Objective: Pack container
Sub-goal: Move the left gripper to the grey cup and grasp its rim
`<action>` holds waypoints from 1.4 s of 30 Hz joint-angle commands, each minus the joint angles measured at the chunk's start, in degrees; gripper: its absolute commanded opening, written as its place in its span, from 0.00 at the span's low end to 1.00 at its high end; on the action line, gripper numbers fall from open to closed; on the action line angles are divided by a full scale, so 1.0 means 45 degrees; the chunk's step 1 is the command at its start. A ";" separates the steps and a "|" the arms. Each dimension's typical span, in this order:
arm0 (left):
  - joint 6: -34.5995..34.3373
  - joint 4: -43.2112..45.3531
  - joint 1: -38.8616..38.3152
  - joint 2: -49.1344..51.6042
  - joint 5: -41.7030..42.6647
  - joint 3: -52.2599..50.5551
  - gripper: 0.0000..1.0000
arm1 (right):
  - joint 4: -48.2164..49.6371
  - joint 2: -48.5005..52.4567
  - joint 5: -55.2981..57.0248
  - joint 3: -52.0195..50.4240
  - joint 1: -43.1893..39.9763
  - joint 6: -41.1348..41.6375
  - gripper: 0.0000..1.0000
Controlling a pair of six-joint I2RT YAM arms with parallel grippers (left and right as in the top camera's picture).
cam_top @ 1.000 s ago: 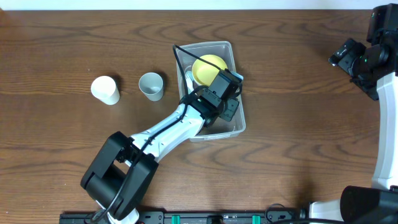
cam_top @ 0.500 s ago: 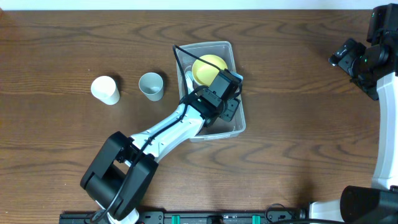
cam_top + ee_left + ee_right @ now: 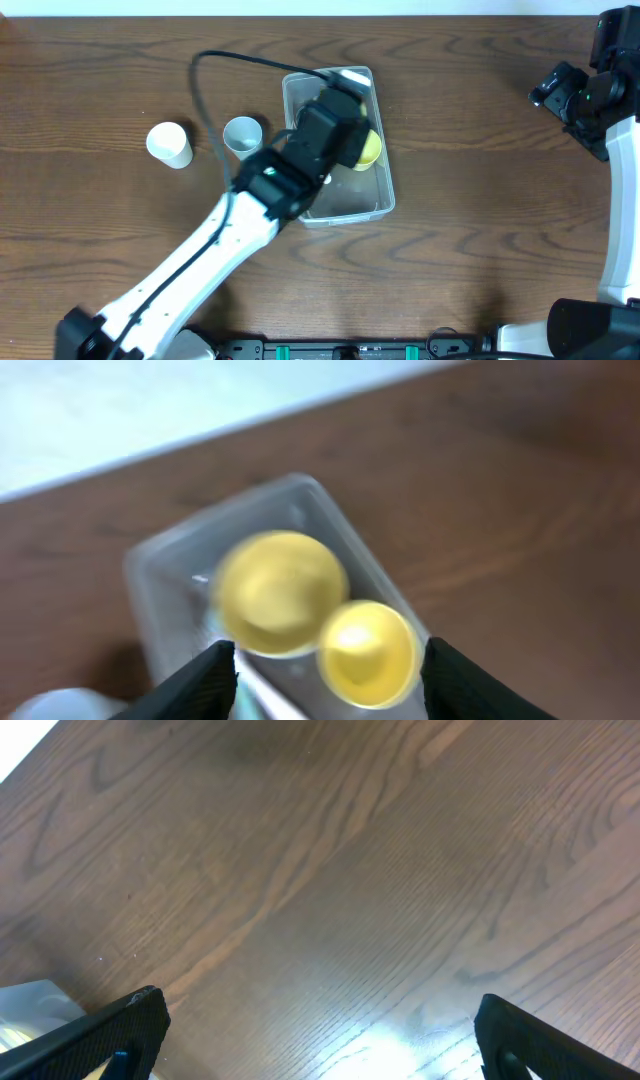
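The container [image 3: 352, 203] is a clear rectangular tub in the middle of the table. My left gripper [image 3: 338, 110] hovers above its far half, open and empty. In the blurred left wrist view the container [image 3: 298, 490] holds a larger yellow bowl [image 3: 280, 592] and a smaller yellow cup [image 3: 368, 652], both lying between and beyond my open fingers [image 3: 325, 685]. From overhead only a bit of the yellow cup [image 3: 371, 148] shows past the arm. My right gripper [image 3: 565, 88] is open and empty at the far right, high above bare wood [image 3: 330, 1050].
A white cup [image 3: 170, 144] and a grey-blue cup [image 3: 242, 137] stand left of the container. A black cable loops over the table near them. A corner of the tub shows in the right wrist view [image 3: 25, 1005].
My left arm has lifted up out of the container and its gripper is now open above the tub's far half. A yellow cup now lies beside the yellow bowl. The right arm has not moved.
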 commanded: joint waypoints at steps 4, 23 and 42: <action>-0.0015 -0.1073 0.2157 0.0559 -0.1365 0.0078 0.63 | -0.0015 0.0063 0.0053 -0.0010 -0.0044 0.0170 0.99; -0.0005 -0.2589 0.4653 0.3978 -0.1098 0.0073 0.64 | -0.0015 0.0063 0.0053 -0.0010 -0.0044 0.0170 0.99; -0.0063 -0.2764 0.4653 0.4503 0.0413 -0.0204 0.47 | -0.0015 0.0063 0.0053 -0.0010 -0.0049 0.0170 0.99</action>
